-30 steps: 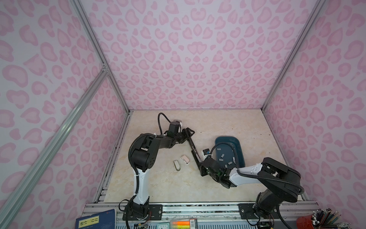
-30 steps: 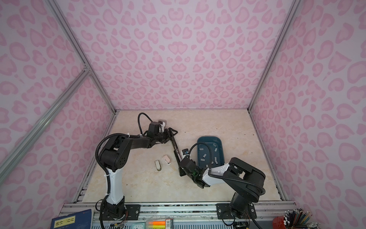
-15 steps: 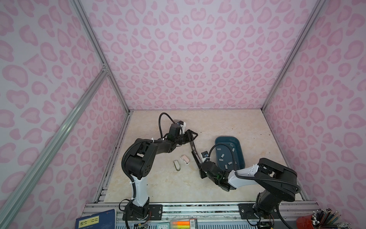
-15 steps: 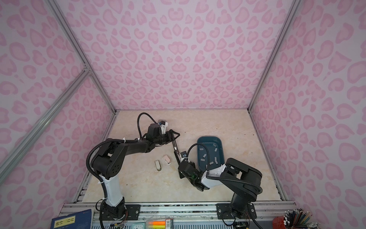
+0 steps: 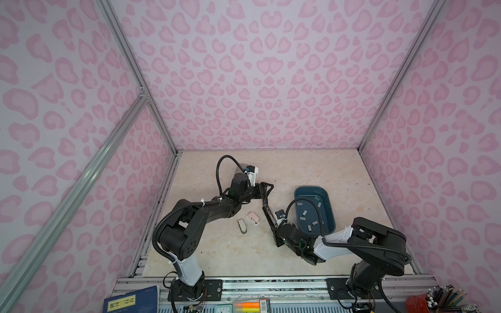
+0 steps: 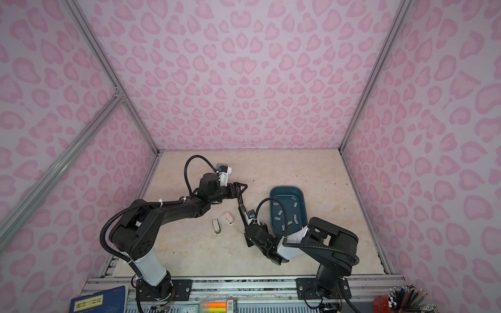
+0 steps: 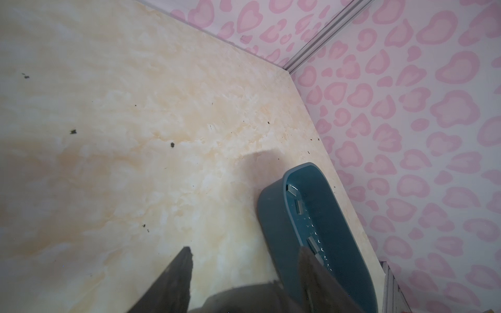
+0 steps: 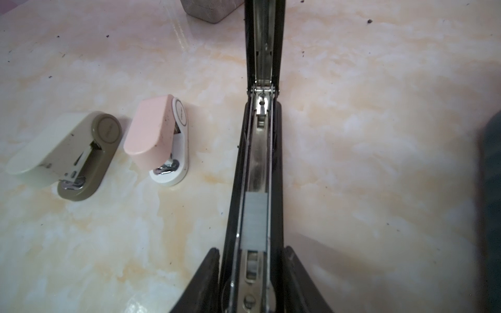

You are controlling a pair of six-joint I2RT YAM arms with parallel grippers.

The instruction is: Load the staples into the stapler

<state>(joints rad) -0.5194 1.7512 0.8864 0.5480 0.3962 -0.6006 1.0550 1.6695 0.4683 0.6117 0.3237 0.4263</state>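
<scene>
Black and swung open at its hinge, the stapler (image 5: 269,219) is laid on the cream marbled worktop (image 5: 217,257), just left of a teal tray (image 5: 311,187) in both top views. In the right wrist view a grey strip (image 8: 254,219) of staples is seen seated in the metal channel, between the hinge and the right claw (image 8: 252,249). That claw is set at the stapler's near end, its jaws parted, one on each side of the black base. The left claw (image 5: 268,189) is placed at the far end of the lid. Its jaws are seen spread in the left wrist view, but whether the lid is touched cannot be told. More staples (image 5: 303,216) are scattered loose in the tray. A pink stapler (image 8: 157,135) and a green one (image 8: 65,151) are stood side by side, apart from the black one, on the side away from the tray. A grey block (image 8: 214,8) is cut off at the frame edge beyond them.
</scene>
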